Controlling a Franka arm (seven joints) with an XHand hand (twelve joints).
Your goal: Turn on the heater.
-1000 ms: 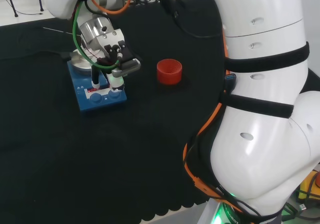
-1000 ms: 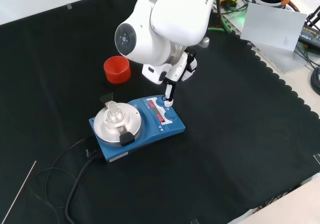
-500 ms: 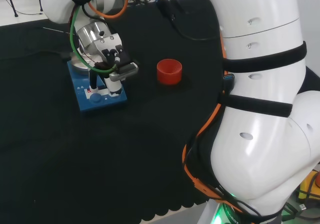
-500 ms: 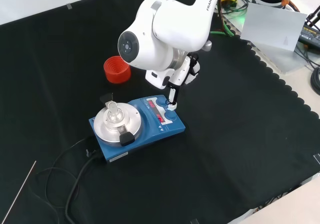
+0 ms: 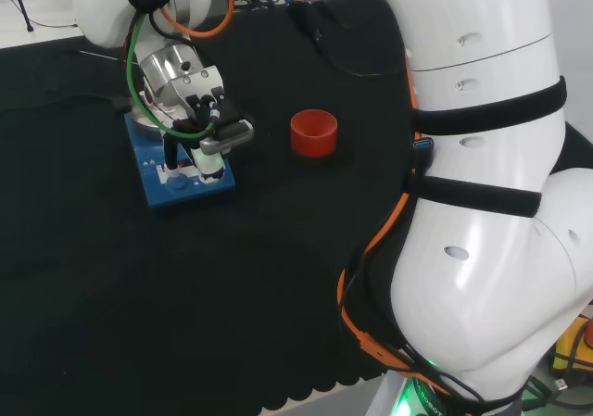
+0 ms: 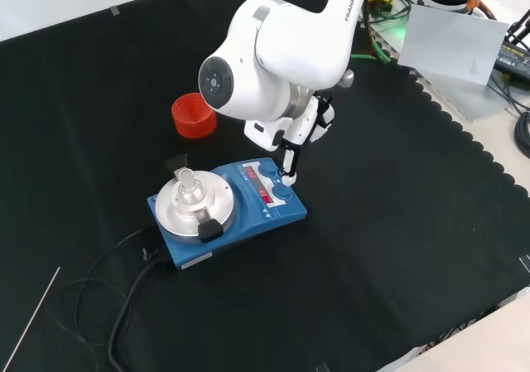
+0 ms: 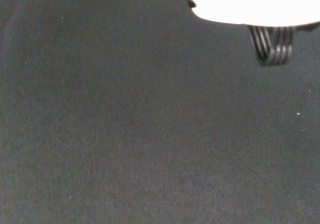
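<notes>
Right now I judge the step in hand to be the press or turn itself: I have the hand over the control end of the blue heater, and in the front view one dark finger points down with its tip at or just above the blue knob beside the red display. Whether the tip touches the knob I cannot tell from either fixed camera. The heater sits on the black cloth toward the middle of the front view, its round metal plate carrying a small clear glass piece, with a red cup standing well apart behind it. In the head view the hand hangs over the near end of the heater, two fingers extended downward, holding nothing. The arm reaches out and bends down so the hand hangs at a slant over the panel. The next move, as I see it, calls for a short, steady push or twist on the control without sliding off the knob or shoving the heater across the cloth.
</notes>
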